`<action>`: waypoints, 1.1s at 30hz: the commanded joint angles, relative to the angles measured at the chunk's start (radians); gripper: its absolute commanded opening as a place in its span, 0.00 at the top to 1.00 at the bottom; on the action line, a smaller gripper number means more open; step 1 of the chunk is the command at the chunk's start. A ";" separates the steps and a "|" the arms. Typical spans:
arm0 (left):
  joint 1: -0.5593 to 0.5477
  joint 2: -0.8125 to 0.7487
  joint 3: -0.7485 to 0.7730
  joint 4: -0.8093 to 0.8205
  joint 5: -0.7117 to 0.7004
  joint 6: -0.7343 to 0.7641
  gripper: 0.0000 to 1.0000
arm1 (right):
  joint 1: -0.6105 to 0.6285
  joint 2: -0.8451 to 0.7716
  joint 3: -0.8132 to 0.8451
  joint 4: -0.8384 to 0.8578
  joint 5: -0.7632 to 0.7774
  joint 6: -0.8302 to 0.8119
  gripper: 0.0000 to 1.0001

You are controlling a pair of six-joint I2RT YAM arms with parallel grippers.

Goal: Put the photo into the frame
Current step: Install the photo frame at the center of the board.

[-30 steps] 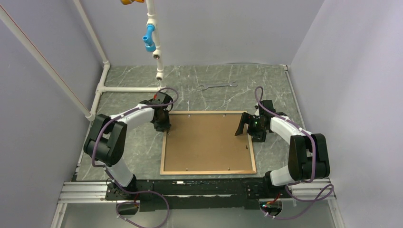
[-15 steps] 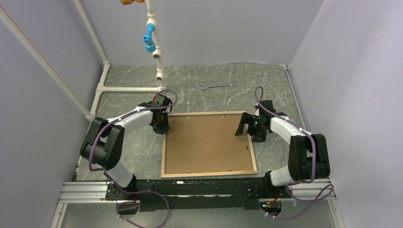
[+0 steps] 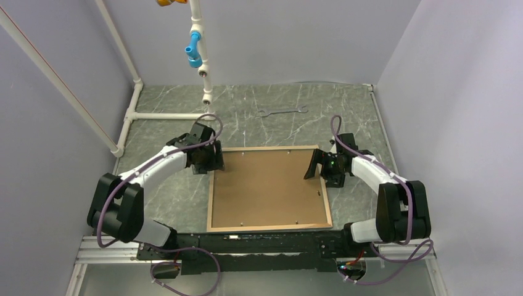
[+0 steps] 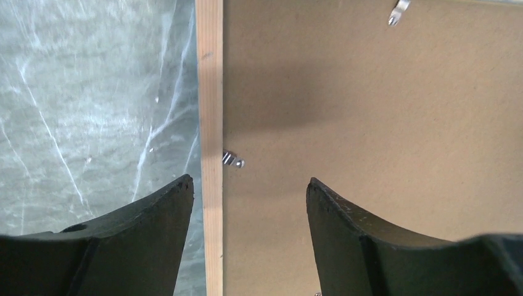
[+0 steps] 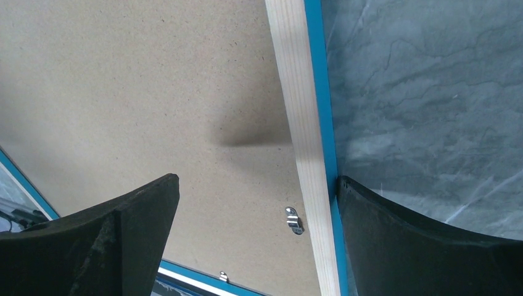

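Looking down on the frame laid flat mid-counter, pale wood back up, blue showing along its outer edge in the right wrist view. Filled rail to rail by a brown board, with small metal clips at the rails. At the far-left corner, left tool spread wide and gripping nothing, straddling the left rail, with one finger over the counter and one over the board. Near the far-right corner, right tool likewise spread wide across the right rail, outer finger right against the blue edge. Touching the frame or just above it: cannot tell. Beyond the frame, a wrench toward the far wall.
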 commanded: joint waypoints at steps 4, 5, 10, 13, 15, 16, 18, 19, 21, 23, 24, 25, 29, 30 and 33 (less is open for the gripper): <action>0.007 -0.086 -0.194 0.039 0.036 -0.073 0.29 | 0.074 -0.082 -0.055 -0.007 -0.042 0.076 0.00; 0.011 -0.081 -0.218 0.048 0.038 -0.083 0.29 | 0.090 -0.090 -0.060 -0.004 -0.038 0.087 0.00; 0.023 -0.045 -0.295 0.151 0.132 -0.099 0.31 | 0.152 -0.079 -0.067 0.032 -0.027 0.127 0.00; 0.032 -0.040 -0.294 0.200 0.180 -0.098 0.31 | 0.182 -0.038 -0.042 0.061 -0.028 0.151 0.01; 0.046 -0.032 -0.265 0.194 0.193 -0.089 0.31 | 0.203 -0.002 -0.011 0.080 -0.031 0.167 0.00; 0.055 -0.027 -0.243 0.176 0.190 -0.081 0.31 | 0.219 0.019 0.009 0.087 -0.036 0.175 0.00; 0.073 -0.018 -0.195 0.144 0.181 -0.065 0.31 | 0.244 0.062 0.056 0.092 -0.031 0.184 0.00; 0.086 -0.011 -0.166 0.131 0.180 -0.055 0.31 | 0.254 0.083 0.081 0.093 -0.027 0.185 0.00; 0.109 0.003 -0.135 0.122 0.187 -0.041 0.30 | 0.262 0.118 0.127 0.091 -0.019 0.186 0.00; 0.130 0.024 -0.115 0.111 0.193 -0.029 0.30 | 0.265 0.144 0.164 0.090 -0.025 0.185 0.00; 0.137 0.034 -0.110 0.105 0.189 -0.024 0.30 | 0.267 0.151 0.178 0.085 -0.025 0.184 0.00; 0.140 0.041 -0.109 0.099 0.184 -0.020 0.30 | 0.269 0.155 0.186 0.080 -0.020 0.181 0.00; 0.141 0.024 -0.152 0.080 0.123 -0.027 0.29 | 0.269 0.126 0.176 0.044 0.018 0.157 0.00; 0.142 0.010 -0.162 0.060 0.096 -0.042 0.29 | 0.269 0.112 0.167 0.035 0.031 0.149 0.00; 0.141 -0.067 -0.197 0.008 0.017 -0.083 0.28 | 0.270 0.054 0.127 0.012 0.040 0.133 0.00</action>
